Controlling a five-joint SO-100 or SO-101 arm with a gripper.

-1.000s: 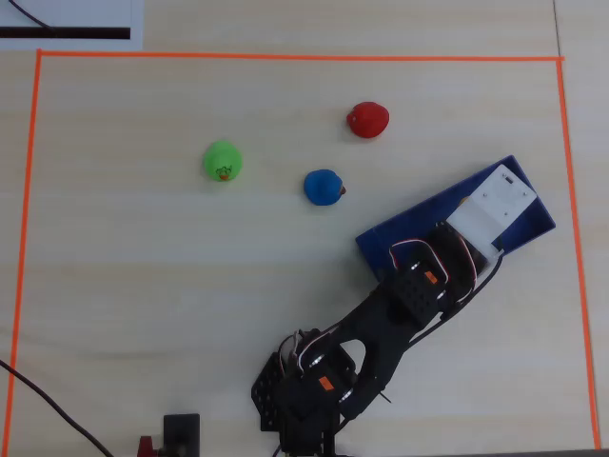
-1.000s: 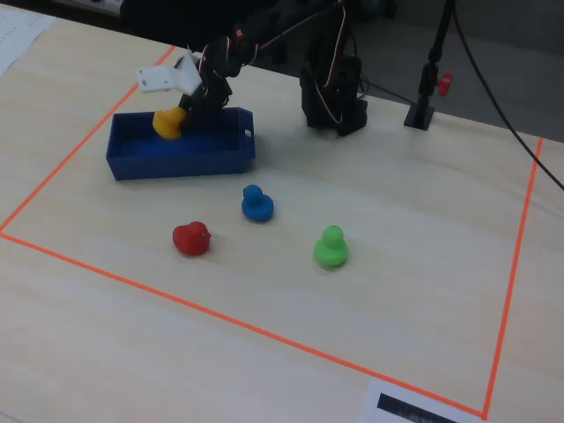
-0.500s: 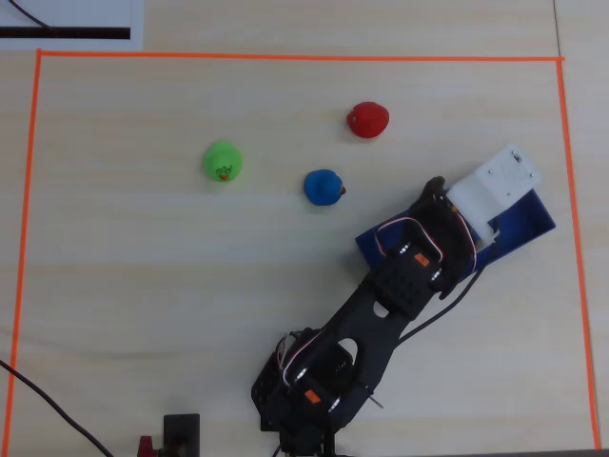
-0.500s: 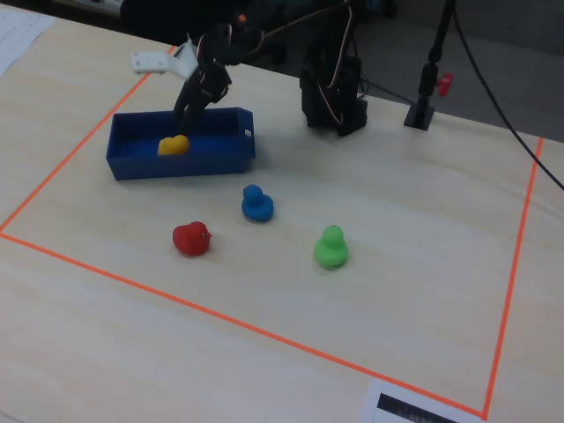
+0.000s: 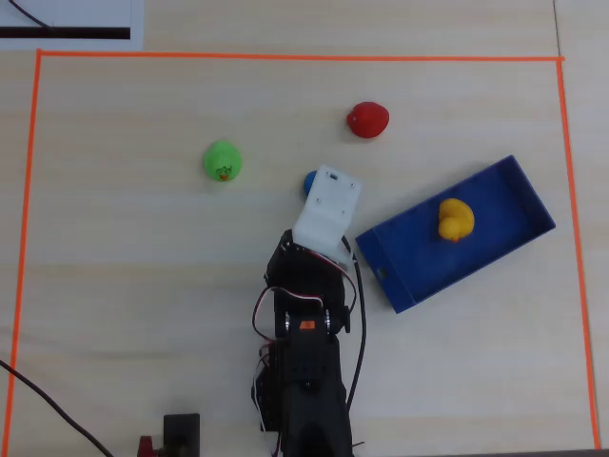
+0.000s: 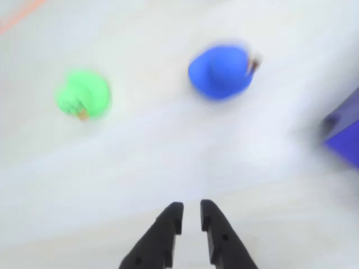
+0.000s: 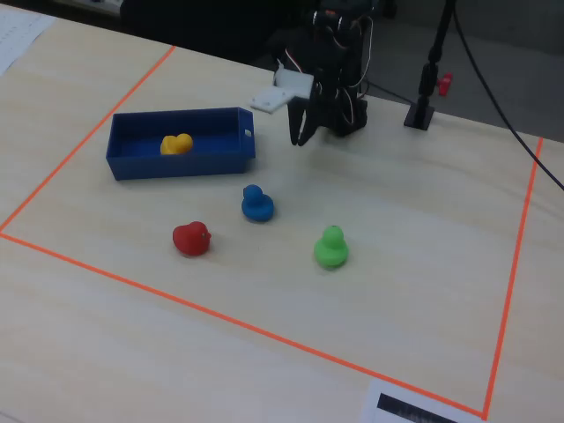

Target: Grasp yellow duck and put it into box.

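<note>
Wooden table – yellow duck in box – gripper empty

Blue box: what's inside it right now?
The blue box holds only the yellow duck, lying on its floor. In the overhead view its whole interior shows. The gripper hangs outside it, jaws nearly shut on nothing.

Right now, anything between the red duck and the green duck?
Bare table. In the fixed view the stretch from the red duck to the green duck is clear; the blue duck sits behind that line.
</note>
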